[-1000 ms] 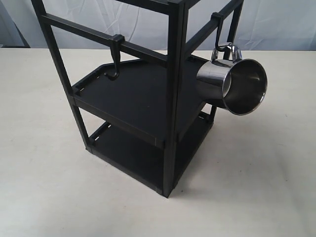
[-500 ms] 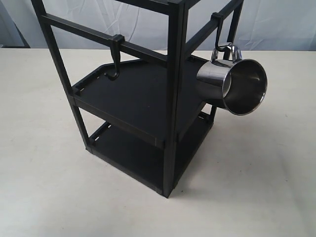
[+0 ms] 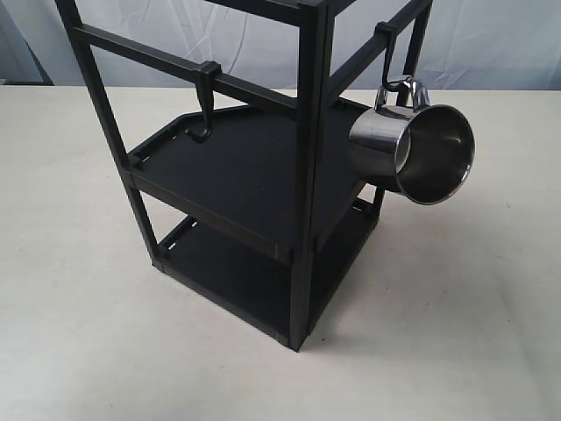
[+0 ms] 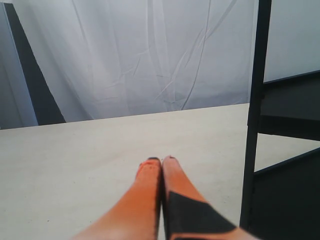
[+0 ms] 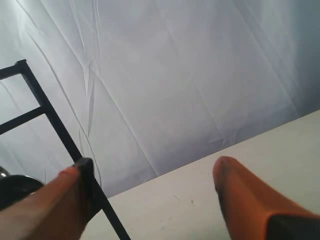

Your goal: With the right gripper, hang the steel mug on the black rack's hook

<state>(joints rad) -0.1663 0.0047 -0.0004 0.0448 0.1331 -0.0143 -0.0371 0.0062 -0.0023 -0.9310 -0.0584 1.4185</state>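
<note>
overhead, white wrinkled curtain (image 3: 491,44) backs the beige table (image 3: 473,333).

Black rack (image 3: 307,175) top cut off; steel mug (image 5: 12,192) fully in view.

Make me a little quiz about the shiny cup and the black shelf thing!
1. True or false: the steel mug stands on a shelf of the black rack.
2. What holds the mug up: A) the hook, B) the right tool, C) the table?
3. How many hooks carry nothing?

Key: 1. False, it hangs by its handle outside the rack. 2. A. 3. One, the empty hook.
</note>
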